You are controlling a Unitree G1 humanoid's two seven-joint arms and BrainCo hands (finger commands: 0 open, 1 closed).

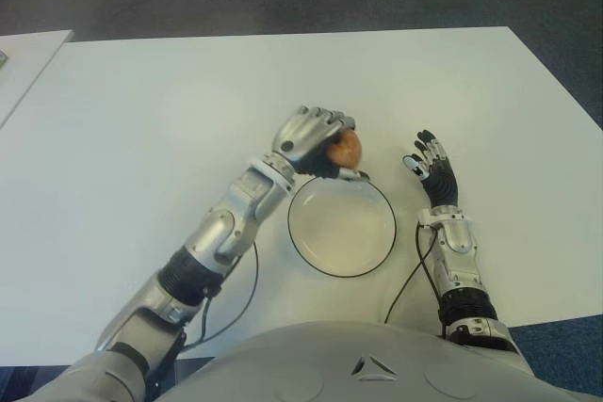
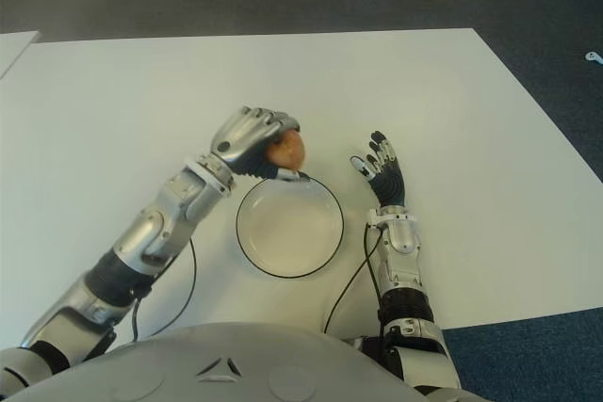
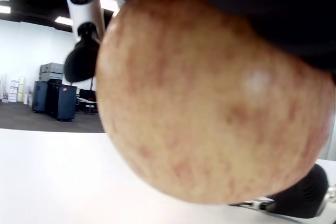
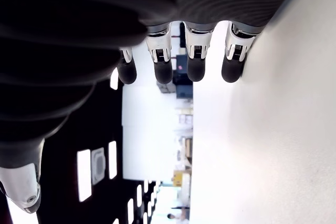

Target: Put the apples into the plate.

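On a white table (image 1: 141, 120), the robot's left hand (image 1: 309, 138) hovers at the far rim of the empty plate (image 1: 341, 225), fingers clamped around an apple (image 1: 345, 147), seemingly poised for release. The right hand (image 1: 431, 167) waits right of the plate, fingers spread and empty.

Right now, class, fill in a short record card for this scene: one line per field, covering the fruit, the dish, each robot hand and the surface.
apple: one visible, reddish-orange, held at the plate's far rim, not yet inside
plate: round, white with a dark rim, nothing in it, on the table
left robot hand: fingers curled around the apple, at the plate's far edge
right robot hand: fingers spread, holding nothing, to the right of the plate
table: white, wide
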